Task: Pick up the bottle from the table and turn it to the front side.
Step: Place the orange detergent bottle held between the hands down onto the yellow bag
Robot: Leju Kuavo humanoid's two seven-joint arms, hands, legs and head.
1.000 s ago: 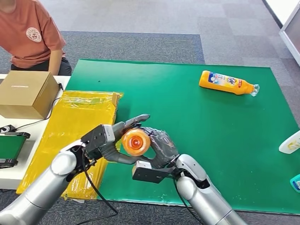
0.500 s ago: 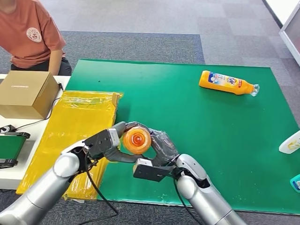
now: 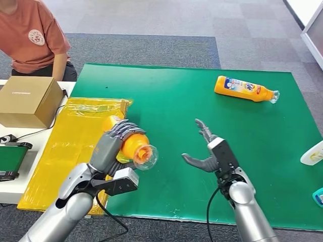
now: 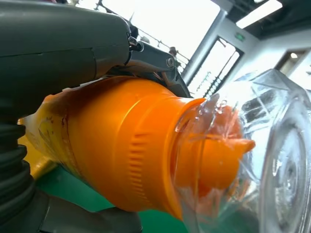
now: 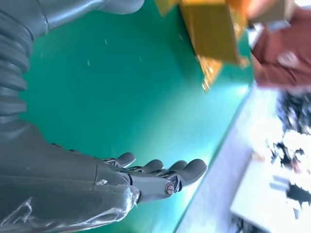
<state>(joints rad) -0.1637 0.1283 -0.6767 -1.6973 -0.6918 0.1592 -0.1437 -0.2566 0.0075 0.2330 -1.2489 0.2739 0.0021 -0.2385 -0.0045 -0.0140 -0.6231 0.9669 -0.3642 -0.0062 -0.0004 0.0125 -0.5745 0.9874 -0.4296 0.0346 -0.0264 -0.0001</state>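
Mat (image 3: 179, 101) centre is bare btwn the hands; wide lane there. L hand (image 3: 108, 148) w/ bottle (image 3: 133, 146) sits over mat's left edge, yellow bag (image 3: 72, 136) just beside. R hand (image 3: 207, 151) spread, free mat all round. 2nd bottle (image 3: 244, 89) lies far right, well apart. Box (image 3: 28, 101) and person (image 3: 34, 40) crowd far left.

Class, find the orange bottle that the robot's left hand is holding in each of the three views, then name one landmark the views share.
Head view: orange bottle lower left of centre, gripped by the left hand.
Left wrist view: bottle close up across the middle.
Right wrist view: partly in it, blurred at the top edge.
Shared landmark: green mat.
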